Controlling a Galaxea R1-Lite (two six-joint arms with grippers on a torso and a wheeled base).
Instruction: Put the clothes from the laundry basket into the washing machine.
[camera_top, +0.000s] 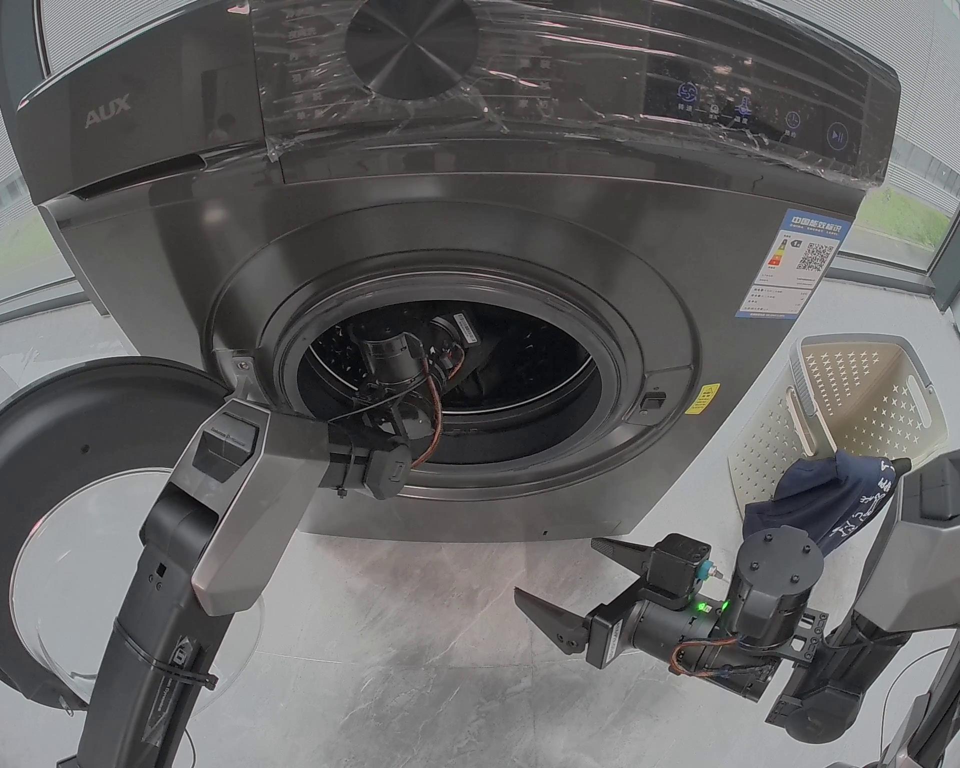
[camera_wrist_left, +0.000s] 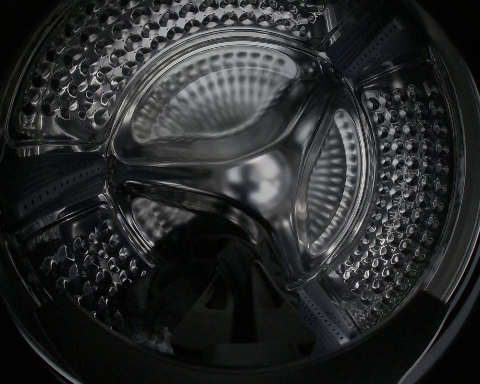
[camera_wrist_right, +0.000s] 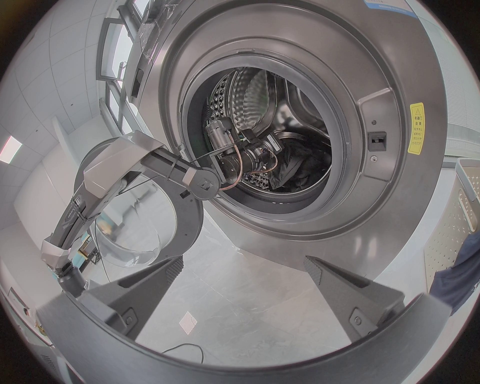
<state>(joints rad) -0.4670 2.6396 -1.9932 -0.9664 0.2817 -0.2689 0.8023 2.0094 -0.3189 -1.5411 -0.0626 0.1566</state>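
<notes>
Seemingly, dark clothes (camera_wrist_right: 300, 165) lie in the drum (camera_wrist_left: 400, 150) near the left jaws

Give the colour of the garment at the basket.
The garment is navy with white markings; the head view shows it best.

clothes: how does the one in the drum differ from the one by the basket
The dark garment lies inside the washing machine drum; the navy garment lies at the laundry basket rim, outside. The dark garment looks plain black; the navy garment has white print. Both are crumpled.
</notes>
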